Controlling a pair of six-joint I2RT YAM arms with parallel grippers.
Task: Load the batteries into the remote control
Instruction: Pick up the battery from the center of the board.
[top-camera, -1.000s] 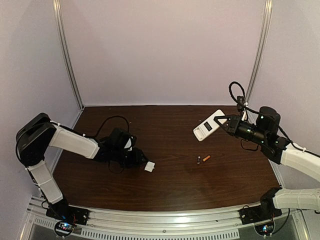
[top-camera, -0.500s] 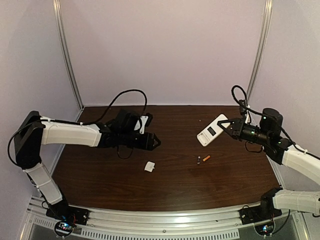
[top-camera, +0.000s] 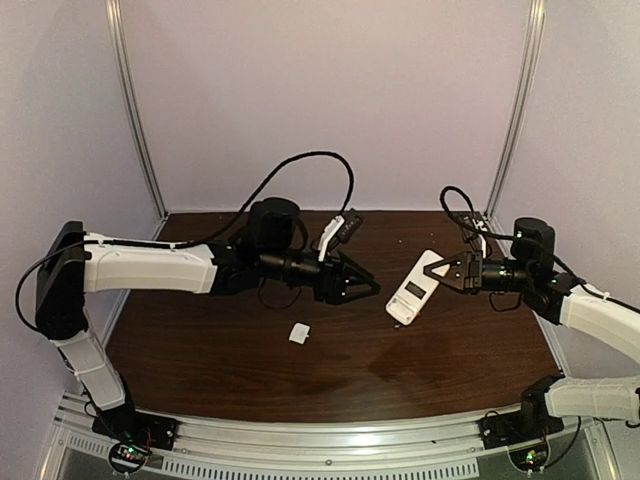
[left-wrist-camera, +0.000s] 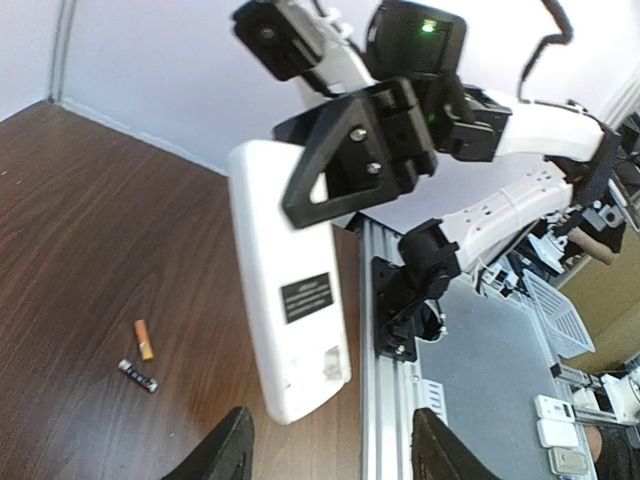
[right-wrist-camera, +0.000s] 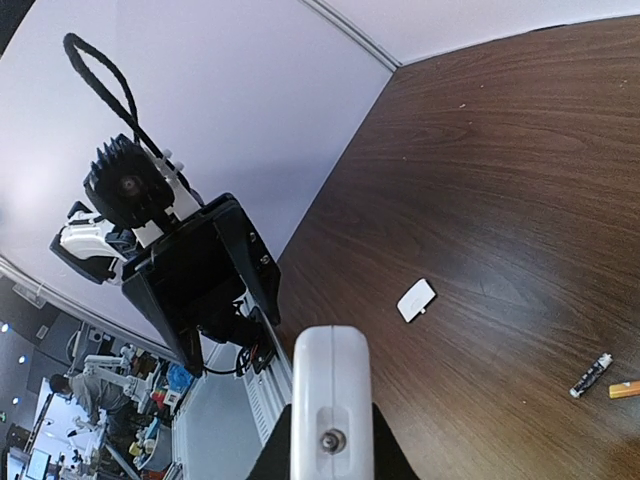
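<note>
My right gripper (top-camera: 443, 272) is shut on the top end of the white remote control (top-camera: 412, 289) and holds it above the table, lower end tilted down and left. In the right wrist view the remote (right-wrist-camera: 330, 385) stands end-on between my fingers. My left gripper (top-camera: 362, 288) is open and empty, just left of the remote and facing it. In the left wrist view the remote's plain back with a black label (left-wrist-camera: 285, 290) fills the middle. The orange battery (left-wrist-camera: 145, 340) and the dark battery (left-wrist-camera: 138, 376) lie together on the table. They also show in the right wrist view, orange battery (right-wrist-camera: 624, 389) and dark battery (right-wrist-camera: 590, 375). The top view hides them.
A small white square cover piece (top-camera: 298, 333) lies on the dark wooden table (top-camera: 230, 370), left of centre; it also shows in the right wrist view (right-wrist-camera: 416, 300). White walls enclose the back and sides. A metal rail (top-camera: 330, 440) runs along the near edge.
My left arm has left the cover piece and swung up and right towards the remote. My right arm has carried the remote down and left towards the centre.
</note>
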